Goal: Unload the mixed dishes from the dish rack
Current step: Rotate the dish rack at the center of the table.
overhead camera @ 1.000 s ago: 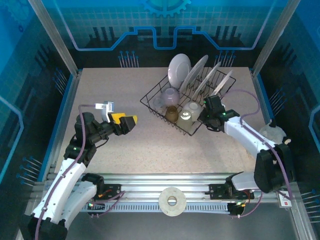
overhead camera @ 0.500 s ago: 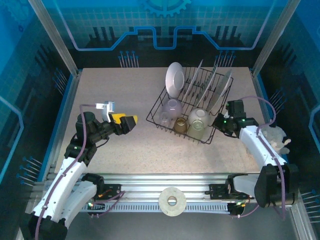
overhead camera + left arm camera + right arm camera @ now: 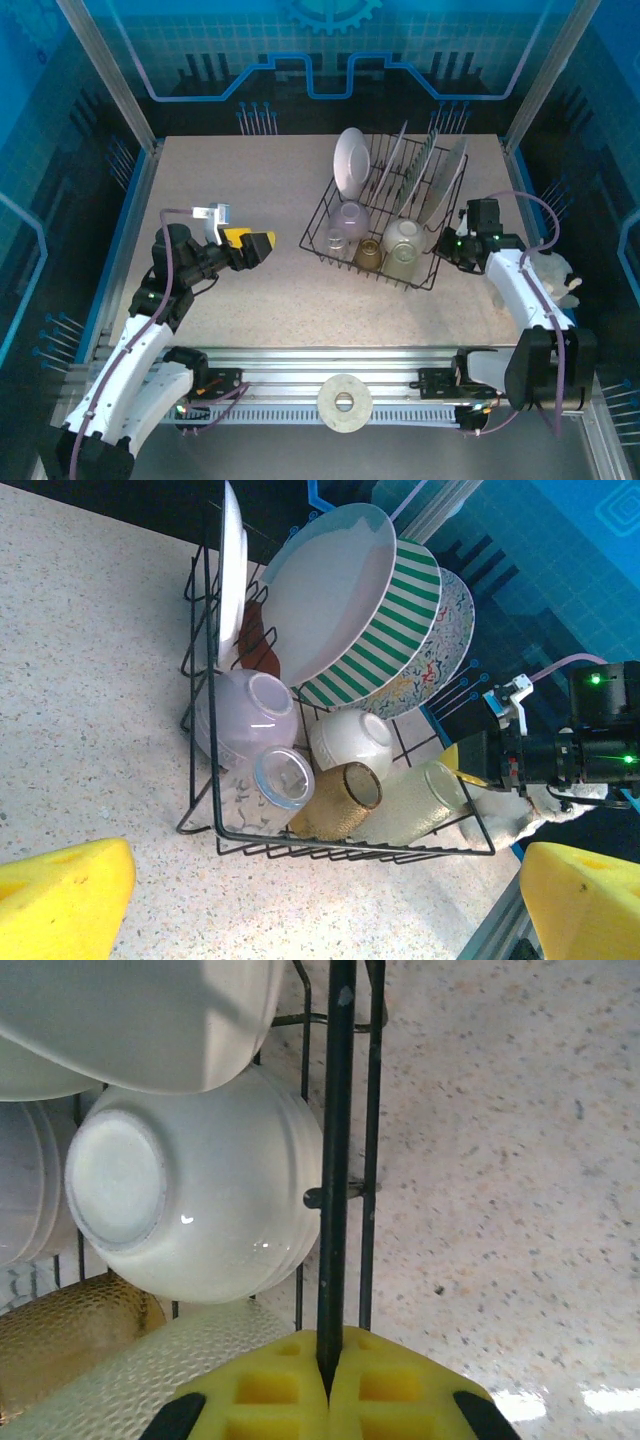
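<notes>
Over the near left of the surface, the left fingers hang spread wide and empty. Further right, the right fingers are clamped on the wire rim of the dish rack. Unloading looks unstarted: the lilac cup, amber cup, cream bowl and, behind them, the white plate and green-striped plate all sit inside it.

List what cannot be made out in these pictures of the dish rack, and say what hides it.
1. Left wrist view: a dark red thing between two plates, which cover most of it.
2. Right wrist view: inside of the white bowl; its base faces the camera.
3. Right wrist view: the right hand, shut on a rack wire, cut off by the bottom edge.
4. Top view: patterns on the plates, too small.
</notes>
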Controlling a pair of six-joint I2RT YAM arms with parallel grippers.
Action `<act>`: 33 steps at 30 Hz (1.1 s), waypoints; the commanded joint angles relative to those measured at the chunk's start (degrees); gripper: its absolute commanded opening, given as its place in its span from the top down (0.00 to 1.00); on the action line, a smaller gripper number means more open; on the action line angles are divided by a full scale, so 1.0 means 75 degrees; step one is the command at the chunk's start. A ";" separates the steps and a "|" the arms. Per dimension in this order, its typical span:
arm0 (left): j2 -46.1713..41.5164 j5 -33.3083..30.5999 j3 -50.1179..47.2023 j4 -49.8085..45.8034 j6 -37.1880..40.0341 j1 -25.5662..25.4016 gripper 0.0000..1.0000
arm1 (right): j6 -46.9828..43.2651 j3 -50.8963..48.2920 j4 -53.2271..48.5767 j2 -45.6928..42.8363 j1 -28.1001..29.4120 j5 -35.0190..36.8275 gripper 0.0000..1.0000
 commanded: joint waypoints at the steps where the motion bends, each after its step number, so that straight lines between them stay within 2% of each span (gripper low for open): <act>1: 0.0008 -0.0115 0.0146 0.0053 -0.0023 -0.0044 0.01 | -0.0133 0.0919 -0.0369 -0.0614 -0.0038 0.0300 0.95; 2: 0.0029 -0.0127 0.0158 0.0022 -0.0020 -0.0044 0.01 | -0.0059 0.1008 -0.0449 -0.0764 0.0005 0.0482 0.91; 4: 0.0040 -0.0170 0.0203 -0.0053 0.0004 -0.0044 0.01 | 0.0129 0.1194 -0.0626 -0.1104 0.0035 0.0864 0.74; 6: 0.0022 -0.0206 0.0226 -0.0114 0.0028 -0.0044 0.01 | 0.0230 0.1435 -0.0806 -0.1327 0.0041 0.1099 0.64; 9: 0.0013 -0.0289 0.0261 -0.0208 0.0004 -0.0044 0.01 | 0.0328 0.1942 -0.1094 -0.1469 0.0150 0.1320 0.45; 15: 0.0017 -0.0297 0.0299 -0.0185 -0.0063 -0.0042 0.01 | 0.0315 0.3218 -0.1612 -0.0919 0.0487 0.1809 0.29; 20: 0.0006 -0.0237 0.0287 -0.0209 -0.0090 -0.0044 0.01 | 0.0269 0.4117 -0.1874 0.0025 0.0649 0.2388 0.28; 24: -0.0019 -0.0208 0.0270 -0.0164 -0.0135 -0.0045 0.01 | 0.0261 0.4561 -0.1898 0.0742 0.0668 0.2645 0.32; 30: -0.0007 0.0270 0.0199 0.0062 -0.0155 -0.0044 0.01 | 0.0268 0.5013 -0.1871 0.1578 0.0671 0.2769 0.43; 33: 0.0004 0.0790 0.0188 0.0272 -0.0131 -0.0044 0.01 | 0.0316 0.5109 -0.1788 0.1903 0.0679 0.2769 0.49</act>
